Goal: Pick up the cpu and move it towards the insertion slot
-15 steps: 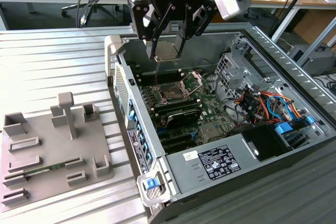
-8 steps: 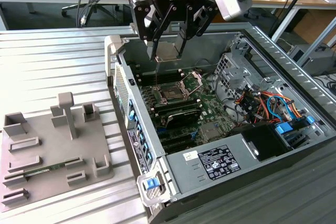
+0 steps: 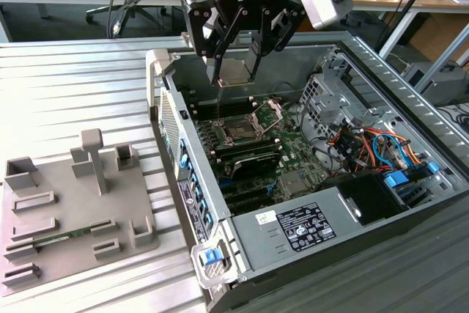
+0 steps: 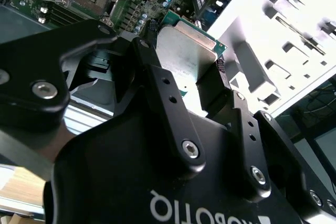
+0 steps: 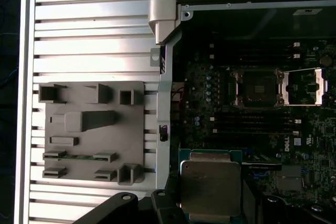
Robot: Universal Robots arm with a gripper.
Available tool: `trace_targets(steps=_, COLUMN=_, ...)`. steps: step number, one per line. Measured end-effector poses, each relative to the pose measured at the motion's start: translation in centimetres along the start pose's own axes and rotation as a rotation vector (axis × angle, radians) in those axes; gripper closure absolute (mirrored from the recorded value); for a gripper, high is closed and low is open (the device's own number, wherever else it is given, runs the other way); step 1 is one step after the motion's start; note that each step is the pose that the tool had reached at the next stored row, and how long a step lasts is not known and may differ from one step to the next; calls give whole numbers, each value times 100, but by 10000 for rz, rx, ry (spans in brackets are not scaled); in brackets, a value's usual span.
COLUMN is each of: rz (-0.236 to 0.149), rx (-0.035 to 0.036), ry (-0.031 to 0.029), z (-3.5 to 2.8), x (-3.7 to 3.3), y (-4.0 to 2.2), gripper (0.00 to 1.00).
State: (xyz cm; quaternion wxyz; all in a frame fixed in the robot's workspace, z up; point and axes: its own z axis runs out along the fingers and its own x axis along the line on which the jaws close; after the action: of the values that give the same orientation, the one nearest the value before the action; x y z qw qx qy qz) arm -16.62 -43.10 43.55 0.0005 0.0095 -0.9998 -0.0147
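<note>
Over the ribbed metal surface [image 3: 73, 86], black tool [image 3: 236, 78] pinches the thin, light, fragile silvery-topped square cpu [image 3: 236, 71] by opposite edges, above the dark metal-framed insertion slot [image 3: 240, 130].

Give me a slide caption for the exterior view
Tool holds the cpu above the open insertion slot.

1 cpu [image 5: 210, 188], 1 insertion slot [image 3: 240, 130], 1 grey tray [image 3: 66, 214], 1 PC case [image 3: 352, 221].
</note>
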Motion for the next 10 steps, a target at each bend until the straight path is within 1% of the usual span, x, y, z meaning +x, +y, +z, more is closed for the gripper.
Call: trace_targets(steps=10, rz=0, rx=0, ry=0, z=15, x=-31, y=-1, gripper=45)
